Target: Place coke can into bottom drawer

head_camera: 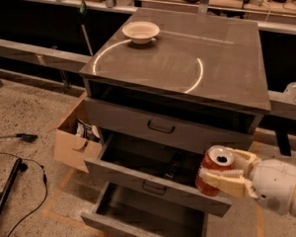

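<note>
My gripper comes in from the lower right and is shut on the red coke can, held upright with its silver top showing. The can hangs in front of the right end of the middle drawer, which is pulled partly out. The bottom drawer is pulled out furthest, a grey tray at the bottom of the view, below and to the left of the can. The top drawer is shut.
A white bowl sits on the cabinet top at the far left. An open cardboard box stands on the floor left of the cabinet. Black cables lie on the floor. A clear bottle stands at the right.
</note>
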Tool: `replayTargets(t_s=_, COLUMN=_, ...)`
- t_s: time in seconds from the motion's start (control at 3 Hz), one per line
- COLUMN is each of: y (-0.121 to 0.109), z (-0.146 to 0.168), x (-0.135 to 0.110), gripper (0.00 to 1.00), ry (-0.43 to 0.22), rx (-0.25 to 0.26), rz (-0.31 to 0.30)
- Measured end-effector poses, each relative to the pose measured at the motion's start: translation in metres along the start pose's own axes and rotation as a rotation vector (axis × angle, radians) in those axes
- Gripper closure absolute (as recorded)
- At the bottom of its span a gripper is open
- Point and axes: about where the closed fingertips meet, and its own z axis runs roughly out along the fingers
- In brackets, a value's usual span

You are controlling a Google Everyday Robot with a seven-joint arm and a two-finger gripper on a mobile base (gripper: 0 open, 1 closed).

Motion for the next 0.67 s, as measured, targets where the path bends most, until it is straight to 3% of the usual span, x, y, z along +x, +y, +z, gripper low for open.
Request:
replayTargets(t_s=0.33, y=0.03, z=0.033, x=0.055, gripper=1.0, ry=0.011, rx=-0.086, rz=0.003)
replayTargets(t_s=0.67, y=0.051, z=0.071, x=0.102, gripper=1.0, ry=0.053, rx=-0.138, rz=-0.016)
